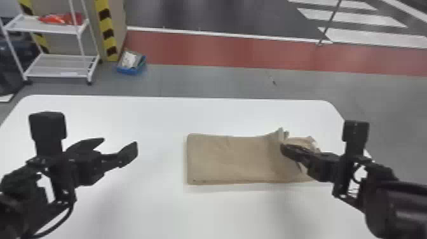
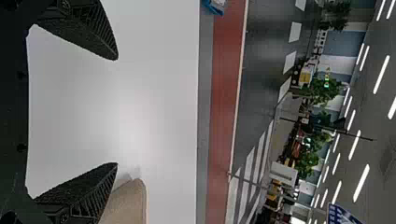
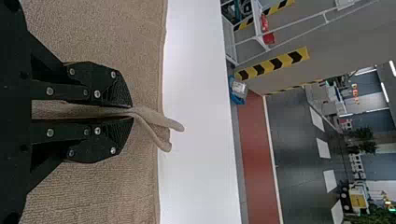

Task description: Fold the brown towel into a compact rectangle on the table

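1. While folding, treat the brown towel [image 1: 228, 159] as light, soft and easily bent; judging by the rough pile, not slippery and not fragile.
2. Seen lying on the white worktop [image 1: 165, 209], right of the middle: already a long rectangle, neat at the left end, rumpled near the right pincer [image 3: 132, 112].
3. Pinched tightly in that pincer, narrow now: a raised ridge [image 3: 161, 120] of cloth, with loose edges beyond the fingertips.
4. With the left pincer [image 2: 116, 111], wide and empty, above the worktop, beside the towel's left end.
5. Better to take all layers together at the right end, then carry low towards the left; otherwise, perhaps slipping layers or a crooked crease.
6. Smooth and flat underneath, so probably easy to slide on.
7. Beyond, on the floor: a white trolley [image 1: 57, 65], a blue bin [image 1: 127, 70] and a red strip [image 1: 222, 51].
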Controlling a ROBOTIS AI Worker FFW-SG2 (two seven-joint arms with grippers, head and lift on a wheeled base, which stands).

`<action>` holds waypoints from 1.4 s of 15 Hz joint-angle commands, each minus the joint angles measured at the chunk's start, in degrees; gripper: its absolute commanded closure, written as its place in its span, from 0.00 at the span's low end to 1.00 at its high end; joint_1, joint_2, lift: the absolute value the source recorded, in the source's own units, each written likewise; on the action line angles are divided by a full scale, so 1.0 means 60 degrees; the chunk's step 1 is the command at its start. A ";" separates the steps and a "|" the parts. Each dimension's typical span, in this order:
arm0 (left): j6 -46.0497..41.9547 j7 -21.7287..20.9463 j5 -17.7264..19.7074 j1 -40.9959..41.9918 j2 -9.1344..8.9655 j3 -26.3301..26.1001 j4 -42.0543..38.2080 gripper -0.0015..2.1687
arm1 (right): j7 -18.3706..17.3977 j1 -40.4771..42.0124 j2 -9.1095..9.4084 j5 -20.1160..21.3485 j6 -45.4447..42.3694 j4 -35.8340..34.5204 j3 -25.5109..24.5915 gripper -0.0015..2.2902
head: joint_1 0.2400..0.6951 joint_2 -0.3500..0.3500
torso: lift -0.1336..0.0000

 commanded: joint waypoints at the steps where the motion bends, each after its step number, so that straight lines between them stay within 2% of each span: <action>1: 0.0055 0.0004 -0.0004 0.0041 0.0011 0.0082 -0.0002 0.04 | 0.0009 0.0361 -0.0050 -0.0878 0.0401 -0.1265 -0.0578 0.43 | 1.00 0.29 | 0.07; 3: 0.0055 0.0004 0.0010 0.0041 0.0011 0.0111 -0.0002 0.04 | -0.0006 0.0566 -0.0094 -0.1596 0.0635 -0.1909 -0.1355 0.43 | 1.00 0.29 | 0.07; 4: 0.0055 0.0004 0.0010 0.0041 0.0011 0.0111 -0.0002 0.04 | -0.0006 0.0552 -0.0255 -0.1830 0.0664 -0.1909 -0.1780 0.43 | 1.00 0.28 | 0.07; 7: 0.0055 -0.0011 -0.0004 0.0027 0.0011 0.0097 -0.0002 0.04 | 0.0023 0.0317 -0.0738 -0.1889 0.0576 -0.0737 -0.2527 0.43 | 1.00 0.21 | 0.07; 8: 0.0055 -0.0011 -0.0004 0.0027 0.0011 0.0082 0.0013 0.04 | 0.0053 0.0244 -0.0841 -0.1815 0.0488 -0.0312 -0.2409 0.43 | 1.00 0.18 | 0.07; 9: 0.0055 -0.0011 -0.0019 0.0027 0.0011 0.0053 0.0013 0.04 | 0.0053 0.0244 -0.0812 -0.1654 0.0225 -0.0019 -0.2219 0.43 | 1.00 0.14 | 0.07; 11: 0.0055 -0.0011 -0.0019 0.0100 0.0011 0.0038 -0.0031 0.04 | 0.0038 0.0186 -0.0768 -0.1537 -0.0215 0.0274 -0.2014 0.43 | 1.00 0.12 | 0.07; 13: 0.0084 0.0004 -0.0019 0.0217 0.0011 0.0141 -0.0075 0.04 | 0.0155 0.0229 -0.0709 -0.1625 -0.0244 -0.0034 -0.2043 0.43 | 1.00 0.12 | 0.07; 16: 0.0084 0.0004 -0.0019 0.0261 0.0011 0.0185 -0.0119 0.04 | 0.0184 0.0508 -0.0695 -0.1977 -0.0332 -0.0708 -0.2629 0.43 | 1.00 0.14 | 0.07; 17: 0.0084 -0.0011 -0.0019 0.0261 0.0011 0.0185 -0.0119 0.04 | 0.0184 0.0508 -0.0753 -0.2167 -0.0361 -0.0723 -0.2864 0.43 | 1.00 0.13 | 0.07; 19: 0.0113 -0.0011 -0.0019 0.0261 0.0011 0.0170 -0.0119 0.04 | 0.0184 0.0317 -0.0914 -0.1991 -0.0478 -0.0122 -0.3025 0.43 | 1.00 0.12 | 0.07; 21: 0.0113 -0.0011 -0.0063 0.0246 0.0011 0.0097 -0.0104 0.04 | 0.0272 -0.0005 -0.1237 -0.1771 -0.1123 0.1108 -0.2658 0.43 | 1.00 0.07 | 0.07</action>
